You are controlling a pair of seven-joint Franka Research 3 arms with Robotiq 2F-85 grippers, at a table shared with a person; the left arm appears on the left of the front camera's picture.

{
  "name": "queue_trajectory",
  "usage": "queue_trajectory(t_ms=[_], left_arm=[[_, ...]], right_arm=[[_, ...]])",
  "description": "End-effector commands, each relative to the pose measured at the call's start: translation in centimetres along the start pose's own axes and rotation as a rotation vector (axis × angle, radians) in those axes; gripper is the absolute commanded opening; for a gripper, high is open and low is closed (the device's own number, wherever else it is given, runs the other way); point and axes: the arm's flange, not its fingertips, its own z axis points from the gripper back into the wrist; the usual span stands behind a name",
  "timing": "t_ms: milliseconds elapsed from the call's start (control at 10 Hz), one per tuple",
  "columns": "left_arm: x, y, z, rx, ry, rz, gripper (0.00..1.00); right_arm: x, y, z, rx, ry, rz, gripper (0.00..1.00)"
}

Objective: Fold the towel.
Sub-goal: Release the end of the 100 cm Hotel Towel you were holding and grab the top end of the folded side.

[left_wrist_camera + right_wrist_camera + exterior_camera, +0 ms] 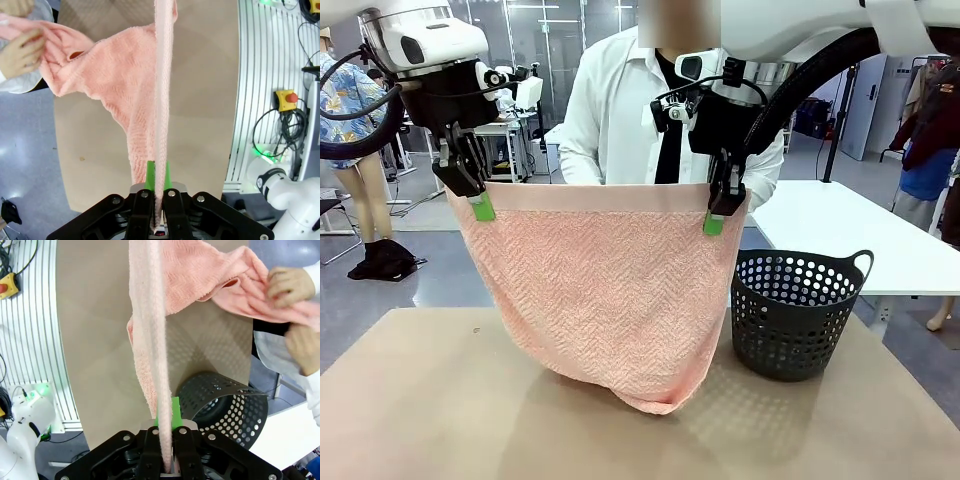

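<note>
The pale salmon-pink towel (595, 290) hangs stretched between both grippers, well above the table, its lowest fold just touching the tabletop. My left gripper (480, 205) is shut on the towel's top left corner, and my right gripper (715, 222) is shut on the top right corner. In the left wrist view the border band (163, 90) runs straight up from the closed green pads (150, 176). The right wrist view shows the same edge (152, 330) rising from its pads (174, 412). The person's hands (292, 285) grip the far side of the towel (75, 55).
A dark perforated basket (795, 312) stands on the tan table (440, 420) at the right, close under my right gripper. The person in a white shirt (610, 110) stands behind the towel. A white table (850, 235) lies beyond at the right.
</note>
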Motion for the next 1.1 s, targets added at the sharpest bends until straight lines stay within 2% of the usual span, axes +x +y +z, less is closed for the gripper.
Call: queue_trajectory(t_ms=[0,1000], left_arm=[[-0.01,-0.03,0.11,0.003,-0.001,-0.003,0.00],[-0.01,-0.03,0.11,0.003,-0.001,-0.003,0.00]], right_arm=[[-0.07,-0.02,-0.01,-0.001,0.003,0.000,0.00],[-0.07,-0.02,-0.01,-0.001,0.003,0.000,0.00]])
